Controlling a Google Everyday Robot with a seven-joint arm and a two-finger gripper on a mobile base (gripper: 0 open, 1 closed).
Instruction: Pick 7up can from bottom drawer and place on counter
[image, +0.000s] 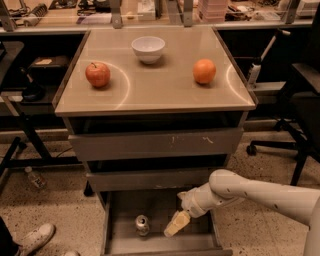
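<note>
**Q:** Where are the can and the gripper?

**A:** The 7up can (142, 224) stands upright on the floor of the pulled-out bottom drawer (120, 244), left of centre. The gripper (176, 225) hangs inside the same drawer, just to the can's right and tilted down toward it, not touching. I cannot tell whether it is open or closed. It holds nothing.

**Q:** What would make the grasp go well?

**A:** In my judgement, the gripper should level with the can's middle and close squarely across its sides. A slanted approach could tip the can or nudge it toward the left wall.

**Q:** How much room is there?

**A:** It is tight. The low drawer walls flank the can. The closed drawer front (150, 179) above overhangs the rear, so lifting should come forward and up, and the white arm (250, 192) must clear that edge. The counter (160, 90) has bare space at its front and centre, between the apple (97, 74) and the orange (204, 71). The white bowl (148, 48) sits near the back.
</note>
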